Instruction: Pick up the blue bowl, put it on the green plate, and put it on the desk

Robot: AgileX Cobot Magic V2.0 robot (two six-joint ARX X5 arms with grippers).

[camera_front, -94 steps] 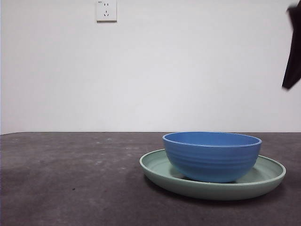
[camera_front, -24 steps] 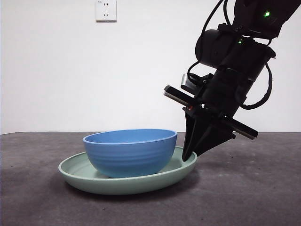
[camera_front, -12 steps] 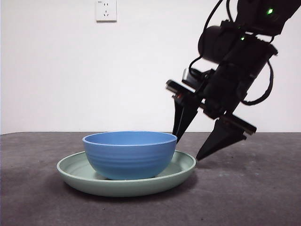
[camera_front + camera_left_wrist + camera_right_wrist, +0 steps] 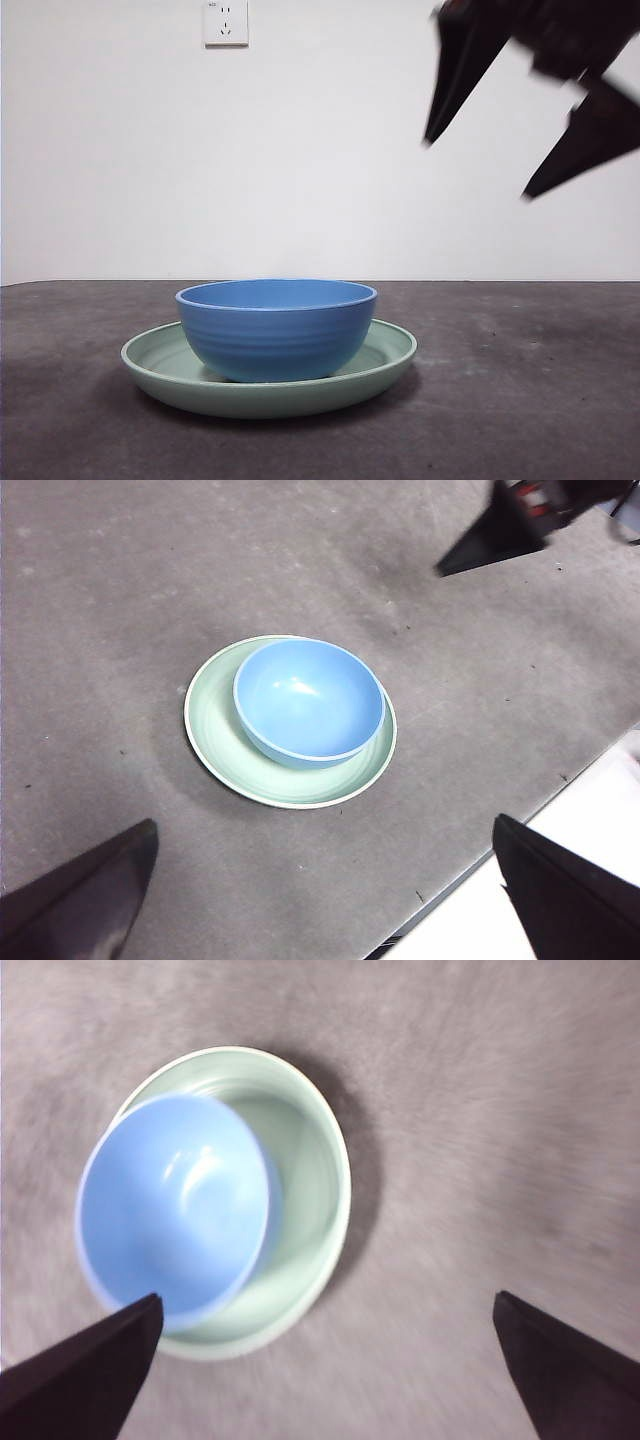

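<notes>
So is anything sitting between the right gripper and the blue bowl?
Nothing visible does. The right gripper hangs open, high above the desk, off to one side of the blue bowl, which sits in the green plate. Only open air and bare tabletop lie between them.

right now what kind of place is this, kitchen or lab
Likely a lab test bench, not a kitchen: a bare grey desk against a blank white wall with one socket, and only a bowl on a plate.

Two matte black tapered jaws on the right gripper [image 4: 530, 150], blurred dark body above, left gripper [image 4: 320, 880] likewise black, wedge-shaped jaws
</notes>
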